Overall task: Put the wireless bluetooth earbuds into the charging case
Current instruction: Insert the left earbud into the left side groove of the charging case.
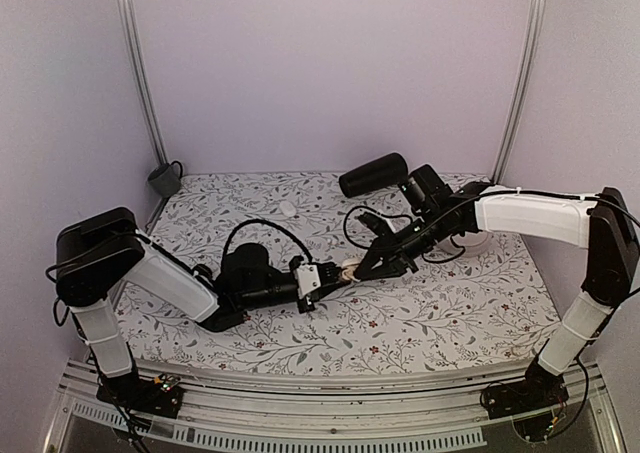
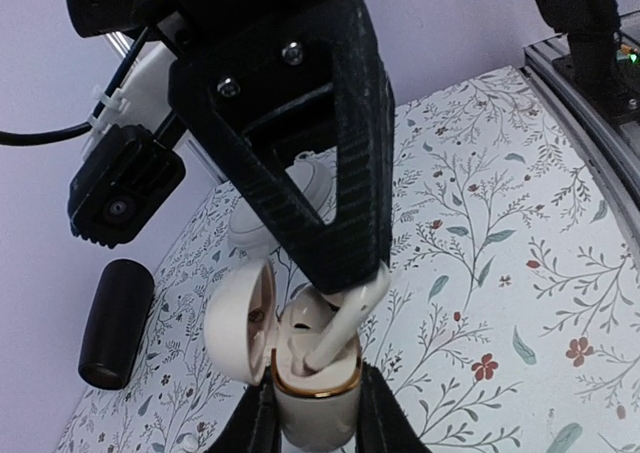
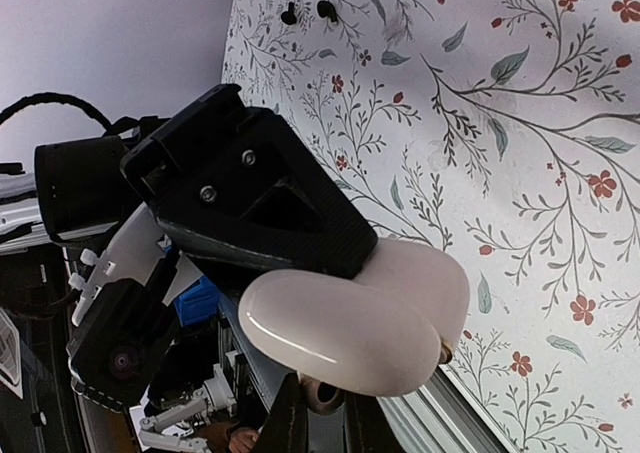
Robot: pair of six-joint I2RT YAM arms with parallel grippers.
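Earbud (image 2: 345, 325), white with a stem, sits at the centre of the left wrist view, angled into the top of the open cream charging case (image 2: 318, 398), whose lid hangs to the left. In the overhead view, left of centre, the left gripper (image 1: 322, 277) is clamped on the case over the flowered table (image 1: 450, 313). Just to its right, the right gripper (image 1: 372, 265) is closed, apparently pinching the earbud.

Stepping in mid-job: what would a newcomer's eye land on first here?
At the centre, the left end effector is shut on an open cream charging case, and the right end effector holds a white earbud at its mouth. A black cylinder lies behind them.
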